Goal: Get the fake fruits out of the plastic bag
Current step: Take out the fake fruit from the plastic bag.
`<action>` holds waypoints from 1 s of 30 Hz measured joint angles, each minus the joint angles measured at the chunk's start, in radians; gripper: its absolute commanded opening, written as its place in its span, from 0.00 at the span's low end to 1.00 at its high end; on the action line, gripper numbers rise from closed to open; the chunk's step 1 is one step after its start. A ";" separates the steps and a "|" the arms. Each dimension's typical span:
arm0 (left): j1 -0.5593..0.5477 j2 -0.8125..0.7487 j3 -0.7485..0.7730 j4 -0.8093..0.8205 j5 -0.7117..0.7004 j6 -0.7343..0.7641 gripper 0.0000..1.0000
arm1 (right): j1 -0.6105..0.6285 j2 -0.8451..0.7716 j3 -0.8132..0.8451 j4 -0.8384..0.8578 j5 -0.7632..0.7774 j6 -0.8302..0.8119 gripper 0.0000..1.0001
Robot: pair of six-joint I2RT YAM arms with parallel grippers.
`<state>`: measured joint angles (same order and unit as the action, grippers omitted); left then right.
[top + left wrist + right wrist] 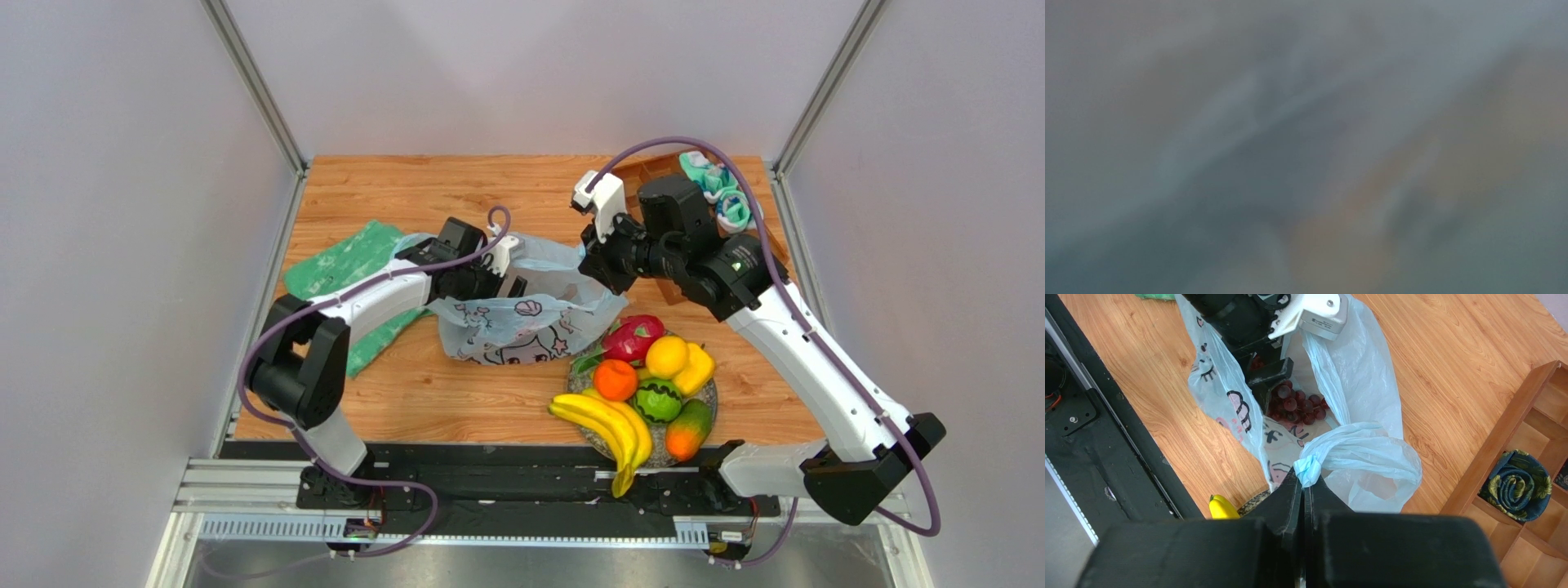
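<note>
Thin, crinkly pale-blue plastic bag (521,321) with cartoon print lay at centre of top view on wood-grain surface (405,196), mouth gaping. Bottom centre of right wrist view: right claw (1303,481) pressed together, clamped on bunched, twisted bag handle. Upper centre, same view: left claw (1267,380) reached inside bag, just above round dark purple grapes (1298,405); apart or together, cannot tell. Left wrist view was all blur. Glossy curved bananas (610,431), pink dragon fruit (634,337), orange (616,380) and mango (689,429) sat heaped lower right of bag.
</note>
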<state>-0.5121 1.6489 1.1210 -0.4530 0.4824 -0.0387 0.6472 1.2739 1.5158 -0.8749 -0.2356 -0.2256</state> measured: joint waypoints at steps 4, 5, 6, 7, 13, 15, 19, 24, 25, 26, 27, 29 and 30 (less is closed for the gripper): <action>-0.018 0.066 0.014 0.001 -0.059 0.003 0.97 | 0.000 0.005 0.005 0.005 -0.001 0.000 0.00; -0.028 0.090 0.028 0.001 -0.068 0.004 0.96 | 0.000 0.008 0.005 0.006 -0.001 0.000 0.00; -0.039 0.110 0.040 0.003 -0.072 0.004 0.91 | 0.000 0.012 0.005 0.006 -0.001 0.000 0.00; -0.050 0.132 0.052 0.008 -0.074 0.004 0.87 | 0.000 0.016 0.005 0.006 -0.002 0.000 0.00; -0.090 0.174 0.066 0.019 -0.097 0.018 0.59 | 0.000 0.039 0.005 0.012 -0.004 0.000 0.00; -0.093 0.174 0.067 0.019 -0.106 0.029 0.17 | 0.000 0.039 0.005 0.019 -0.004 0.000 0.00; -0.093 0.173 0.087 0.003 -0.113 0.056 0.00 | 0.000 0.040 0.005 0.024 -0.004 0.000 0.00; -0.059 0.121 0.111 -0.064 -0.053 0.086 0.00 | 0.000 0.046 0.005 0.028 0.000 0.000 0.00; -0.045 0.097 0.117 -0.082 -0.019 0.089 0.00 | 0.000 0.049 0.005 0.028 0.001 0.000 0.00; -0.025 0.064 0.126 -0.100 0.032 0.090 0.00 | 0.000 0.053 0.005 0.029 0.003 0.000 0.00; -0.003 0.026 0.141 -0.121 0.088 0.091 0.00 | 0.000 0.059 0.005 0.029 0.009 0.000 0.00; 0.032 -0.043 0.188 -0.159 0.177 0.091 0.00 | 0.000 0.074 0.006 0.035 0.026 0.000 0.00; 0.050 -0.078 0.219 -0.169 0.224 0.090 0.00 | 0.000 0.085 0.010 0.036 0.037 0.000 0.00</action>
<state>-0.4625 1.5707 1.3403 -0.6224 0.7063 0.0509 0.6468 1.3586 1.5261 -0.8387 -0.1989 -0.2260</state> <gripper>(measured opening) 0.046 0.010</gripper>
